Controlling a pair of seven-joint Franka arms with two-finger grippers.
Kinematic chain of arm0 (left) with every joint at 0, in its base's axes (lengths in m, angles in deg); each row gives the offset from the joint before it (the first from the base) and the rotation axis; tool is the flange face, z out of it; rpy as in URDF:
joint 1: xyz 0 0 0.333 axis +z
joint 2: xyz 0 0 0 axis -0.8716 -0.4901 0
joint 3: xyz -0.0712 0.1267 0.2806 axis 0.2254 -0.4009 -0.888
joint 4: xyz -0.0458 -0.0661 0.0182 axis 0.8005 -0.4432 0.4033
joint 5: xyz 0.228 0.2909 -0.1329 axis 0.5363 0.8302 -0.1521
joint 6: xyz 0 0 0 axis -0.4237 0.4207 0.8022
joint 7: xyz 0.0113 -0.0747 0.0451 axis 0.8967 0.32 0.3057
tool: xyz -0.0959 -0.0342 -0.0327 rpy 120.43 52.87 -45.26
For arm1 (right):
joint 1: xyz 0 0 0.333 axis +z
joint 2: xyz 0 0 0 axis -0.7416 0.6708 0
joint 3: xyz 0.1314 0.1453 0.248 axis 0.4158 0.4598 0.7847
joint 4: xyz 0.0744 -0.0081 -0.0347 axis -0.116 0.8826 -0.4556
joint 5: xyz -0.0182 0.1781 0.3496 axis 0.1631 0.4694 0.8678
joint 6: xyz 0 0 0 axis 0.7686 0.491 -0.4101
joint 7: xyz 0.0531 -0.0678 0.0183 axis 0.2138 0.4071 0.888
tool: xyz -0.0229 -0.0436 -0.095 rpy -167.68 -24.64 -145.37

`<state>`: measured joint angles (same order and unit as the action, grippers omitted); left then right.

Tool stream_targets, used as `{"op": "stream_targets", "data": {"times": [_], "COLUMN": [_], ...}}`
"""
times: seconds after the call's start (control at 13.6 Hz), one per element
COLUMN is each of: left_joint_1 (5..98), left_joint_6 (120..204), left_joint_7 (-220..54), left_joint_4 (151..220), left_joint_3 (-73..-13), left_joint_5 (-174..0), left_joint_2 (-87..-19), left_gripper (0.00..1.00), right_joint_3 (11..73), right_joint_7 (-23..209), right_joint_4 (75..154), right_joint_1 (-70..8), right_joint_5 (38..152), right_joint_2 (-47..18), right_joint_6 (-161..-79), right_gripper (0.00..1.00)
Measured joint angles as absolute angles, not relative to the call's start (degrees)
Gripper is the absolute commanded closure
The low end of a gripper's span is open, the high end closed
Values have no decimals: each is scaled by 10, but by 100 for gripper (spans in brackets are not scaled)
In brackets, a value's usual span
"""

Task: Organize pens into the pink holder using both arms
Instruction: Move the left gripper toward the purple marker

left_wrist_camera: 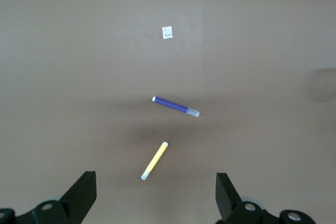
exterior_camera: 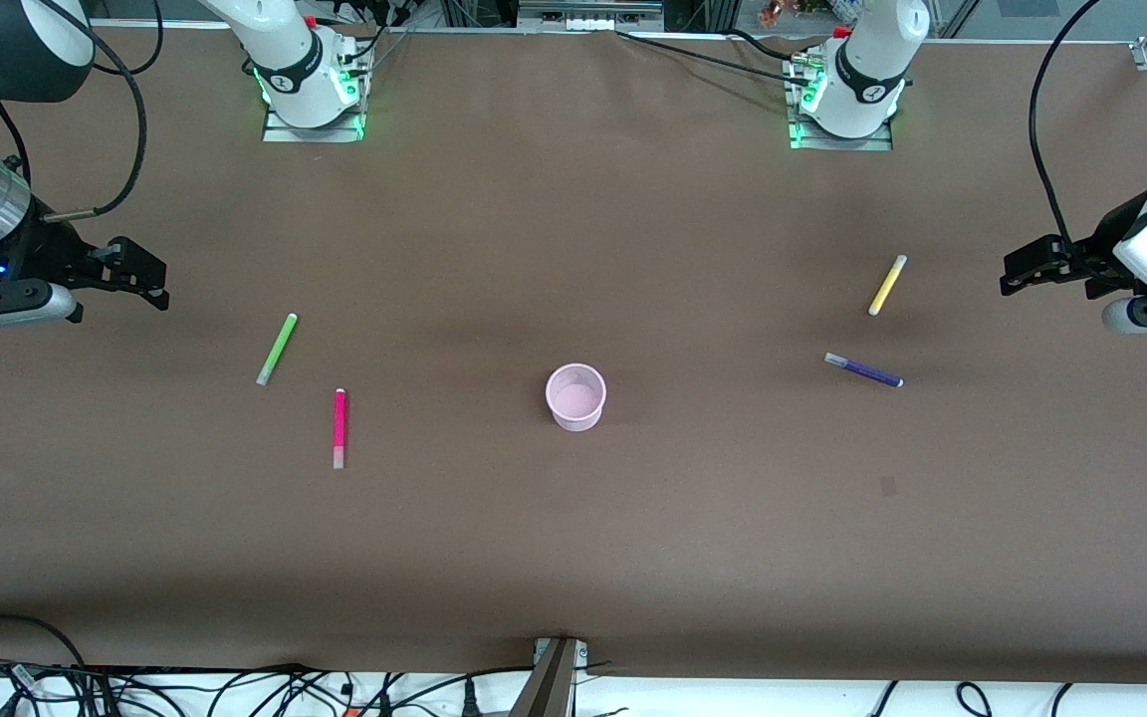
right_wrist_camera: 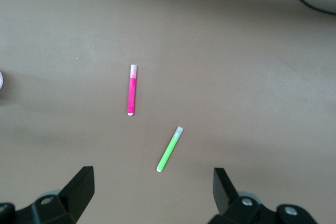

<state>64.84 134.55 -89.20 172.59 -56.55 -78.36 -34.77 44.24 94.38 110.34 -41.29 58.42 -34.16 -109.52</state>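
Nearest the front camera we log the magenta pen (exterior_camera: pixel 340 428) lying flat toward the right arm's end of the brown table (exterior_camera: pixel 573 558), with the upright, empty pink holder (exterior_camera: pixel 575 396) at mid-table, the dark purple pen (exterior_camera: pixel 863 369) toward the left arm's end, and the green pen (exterior_camera: pixel 277 349) slightly farther back beside the magenta one. Farther still we note the yellow pen (exterior_camera: pixel 887 285), close to the purple pen but not touching it. Both arms wait at the table ends: the right gripper (exterior_camera: pixel 140 280) hangs with fingers spread above bare table next to the green pen, and the left gripper (exterior_camera: pixel 1022 271) hangs likewise spread near the yellow pen, neither holding anything.
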Motion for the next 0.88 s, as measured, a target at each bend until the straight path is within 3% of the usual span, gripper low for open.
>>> {"op": "stream_targets", "data": {"times": [0.51,0.88], "left_joint_1": [645,651], "left_joint_6": [1344,1360], "left_joint_7": [-892,-842], "left_joint_4": [1727,1729], "left_joint_3": [-561,-565], "left_joint_5": [-784,-784], "left_joint_2": [-352,-422], "left_gripper": [0,0], "right_joint_3": [442,442], "right_joint_7": [944,944], "right_joint_4": [1103,1103], "right_joint_1": [-413,-413], "right_joint_5": [584,584], "right_joint_2": [-342,-341], "right_joint_6": [-1095,-1095], "right_gripper": [0,0]}}
